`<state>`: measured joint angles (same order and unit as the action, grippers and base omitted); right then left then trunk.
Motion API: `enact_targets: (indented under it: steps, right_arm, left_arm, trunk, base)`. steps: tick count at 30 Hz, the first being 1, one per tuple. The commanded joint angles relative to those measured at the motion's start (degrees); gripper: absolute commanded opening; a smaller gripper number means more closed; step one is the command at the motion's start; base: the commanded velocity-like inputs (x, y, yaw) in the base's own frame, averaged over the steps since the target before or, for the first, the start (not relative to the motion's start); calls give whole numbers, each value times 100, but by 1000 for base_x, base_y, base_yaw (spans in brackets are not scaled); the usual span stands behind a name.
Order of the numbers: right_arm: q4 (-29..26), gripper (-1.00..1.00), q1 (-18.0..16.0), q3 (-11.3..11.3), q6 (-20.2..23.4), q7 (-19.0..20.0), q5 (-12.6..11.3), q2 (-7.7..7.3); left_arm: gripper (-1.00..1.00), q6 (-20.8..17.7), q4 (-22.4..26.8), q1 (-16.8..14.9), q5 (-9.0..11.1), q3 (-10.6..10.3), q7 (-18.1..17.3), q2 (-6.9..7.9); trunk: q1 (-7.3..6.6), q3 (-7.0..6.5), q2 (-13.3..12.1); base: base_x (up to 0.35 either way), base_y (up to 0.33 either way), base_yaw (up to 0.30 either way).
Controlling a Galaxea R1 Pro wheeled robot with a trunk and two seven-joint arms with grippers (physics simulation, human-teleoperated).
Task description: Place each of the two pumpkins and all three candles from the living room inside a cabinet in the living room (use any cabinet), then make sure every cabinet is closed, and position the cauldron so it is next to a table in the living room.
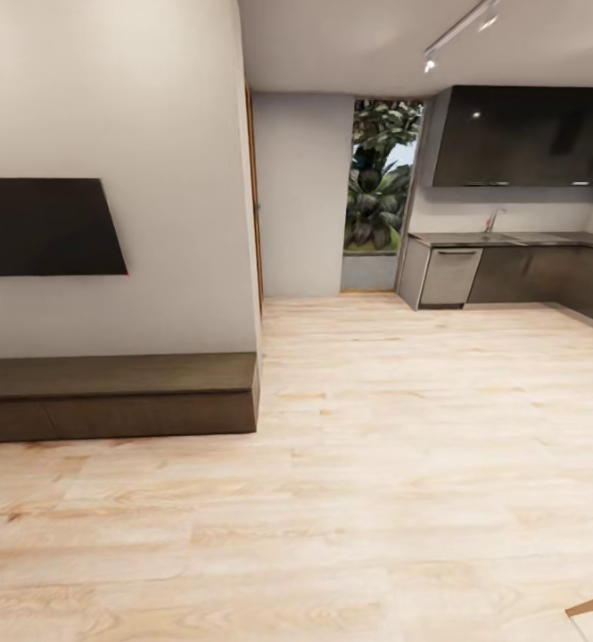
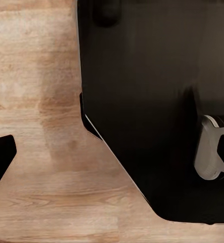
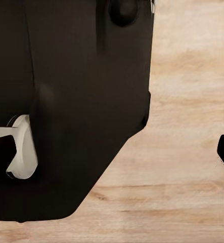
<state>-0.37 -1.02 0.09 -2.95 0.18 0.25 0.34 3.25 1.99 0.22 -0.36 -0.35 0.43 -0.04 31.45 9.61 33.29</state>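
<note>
**On the way, with nothing in hand**

We look across a pale wood floor point(image 1: 403, 464) toward the long low brown cabinet point(image 1: 118, 397) against the white wall, under a dark wall-mounted screen point(image 1: 42, 227). Its fronts look shut. A grey kitchen point(image 1: 519, 267) sits well apart at the far right. We see no pumpkins, candles, cauldron or glass table from here.

Both wrist cameras look down past the robot's own dark base point(image 2: 157, 101) at bare floor. The left gripper point(image 2: 114, 157) has its fingers spread wide with nothing between them but floor and base; the right gripper point(image 3: 114, 154) is the same, wide apart and holding nothing.

We judge the risks to be in the driving: turning toward the cabinet too tightly could clip its corner or the wall edge beside it, and heading for the kitchen units by mistake would waste the trip, since only the brown unit counts.
</note>
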Motion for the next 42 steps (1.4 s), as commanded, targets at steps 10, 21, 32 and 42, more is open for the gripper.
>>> enact_targets:
  steps: [10, 21, 32, 42]
  right_arm:
    - [-205, 100, -9, -3, 34, -33, 3, -7]
    - [-3965, 100, -431, -19, 3089, -775, -31, -8]
    - [-3702, 100, -1181, 2, 3076, -816, -73, 3]
    - [-3673, 100, -1199, 58, 2687, -687, -49, 53]
  left_arm:
    - [100, -287, 1270, -130, 66, 15, -17, -4]
    - [100, -3756, 3351, -1702, 77, 51, 17, 11]
    - [100, -3429, 3331, -2131, 189, 68, 13, 3]
    - [100, -2908, 3094, -2133, 549, 100, 11, 38]
  trunk:
    - [5, 8, 6]
    - [5, 8, 6]
    - [5, 8, 6]
    - [5, 8, 6]
  base:
    - [314, 0, 0]
    - [304, 0, 0]
    - [321, 0, 0]
    - [313, 0, 0]
